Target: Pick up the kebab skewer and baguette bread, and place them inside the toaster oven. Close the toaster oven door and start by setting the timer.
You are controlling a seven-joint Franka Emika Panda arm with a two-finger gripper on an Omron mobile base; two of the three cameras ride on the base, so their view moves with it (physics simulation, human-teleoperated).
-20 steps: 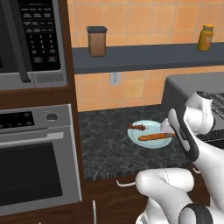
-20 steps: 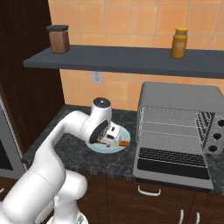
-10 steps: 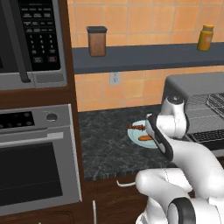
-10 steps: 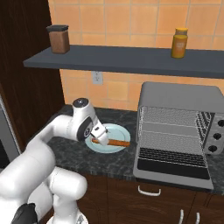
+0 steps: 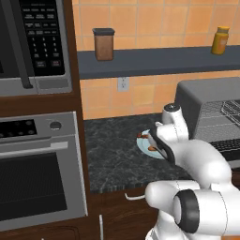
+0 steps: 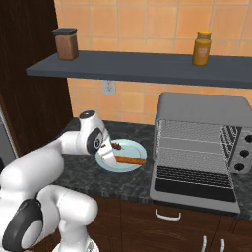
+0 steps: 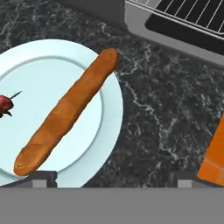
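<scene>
The orange-brown baguette bread (image 7: 70, 109) lies aslant on a pale blue plate (image 7: 30, 61), one end over the rim. Beside it, the kebab skewer (image 6: 116, 145) rests on the plate's far side; the hand view catches only its dark red tip (image 7: 4, 105). My gripper (image 7: 116, 179) hangs open just above the plate's near edge, with its fingertips (image 7: 43, 178) spread wide and nothing between them. The grey toaster oven (image 6: 199, 142) stands right of the plate, wire rack showing. Its door (image 6: 194, 184) is folded down flat.
A black-keypad microwave (image 5: 33, 42) and a built-in wall oven (image 5: 37, 173) fill the left. The shelf above carries a brown canister (image 5: 104, 44) and an orange jar (image 5: 220, 40). Dark stone counter (image 5: 112, 150) stretches left of the plate.
My arm has swung left across the plate. Baguette, skewer and oven door have not moved.
</scene>
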